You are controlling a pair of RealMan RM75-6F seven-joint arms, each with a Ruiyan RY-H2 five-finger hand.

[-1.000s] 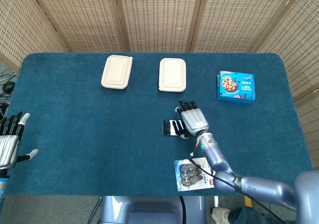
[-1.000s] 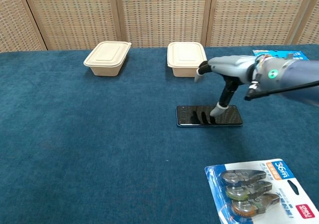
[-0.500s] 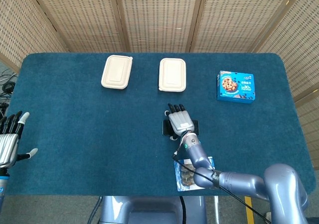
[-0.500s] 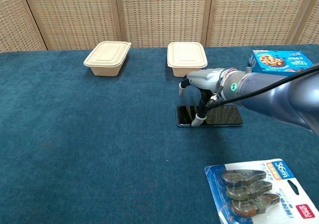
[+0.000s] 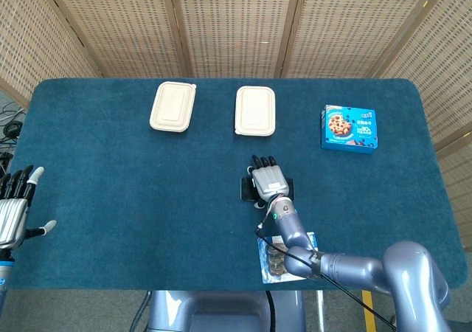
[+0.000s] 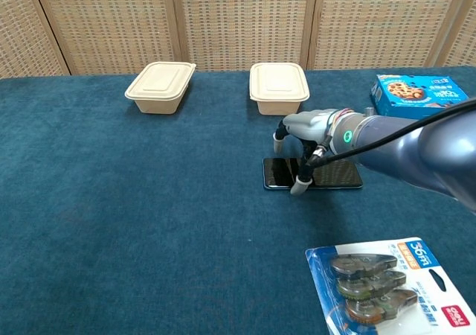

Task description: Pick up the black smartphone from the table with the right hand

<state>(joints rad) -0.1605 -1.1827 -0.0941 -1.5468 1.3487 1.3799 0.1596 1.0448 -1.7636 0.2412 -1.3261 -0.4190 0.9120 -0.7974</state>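
The black smartphone (image 6: 338, 174) lies flat on the blue table (image 6: 134, 216), mid-table. In the head view only its edges (image 5: 244, 189) show around my right hand (image 5: 268, 179). My right hand (image 6: 306, 130) hovers over the phone's left half, fingers pointing down and spread. One fingertip (image 6: 298, 188) touches down at the phone's near edge. The phone still rests on the cloth and nothing is gripped. My left hand (image 5: 13, 208) stays at the table's left edge, fingers apart and empty.
Two beige lidded boxes (image 6: 160, 86) (image 6: 278, 85) stand at the back. A blue cookie box (image 6: 413, 94) sits at the back right. A blister pack of tape rolls (image 6: 387, 286) lies near the front right edge, close to my right forearm.
My right hand moved left across the phone to its left half, then lowered slightly; a fingertip now touches the phone's near edge. The phone and left hand stayed put.
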